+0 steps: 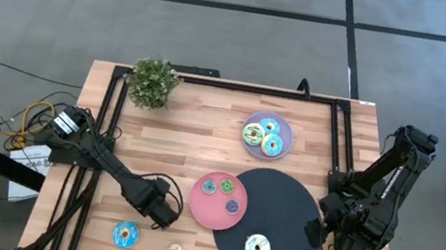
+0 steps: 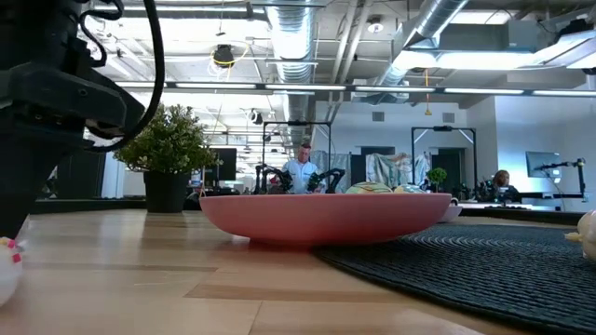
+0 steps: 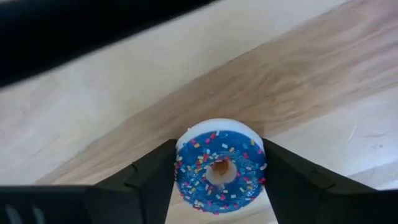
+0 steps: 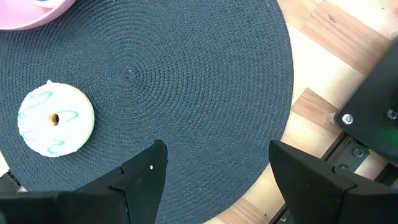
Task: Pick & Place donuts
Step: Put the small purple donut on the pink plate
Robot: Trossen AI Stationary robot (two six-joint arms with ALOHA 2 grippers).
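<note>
Fingers (image 3: pixel 155 180) of the left gripper (image 3: pixel 217 177) flank a blue sprinkled donut (image 3: pixel 219 166), touching its three and nine o'clock edges; right gripper (image 4: pixel 214 165) hangs spread over the black mat (image 4: pixel 186 74).

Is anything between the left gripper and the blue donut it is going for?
Nothing visible. In the left wrist view the blue donut sits directly between the left gripper fingers on bare wood, the fingers close against its sides.

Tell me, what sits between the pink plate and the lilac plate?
Only bare wooden table shows in the high view between the pink plate and lilac plate.
</note>
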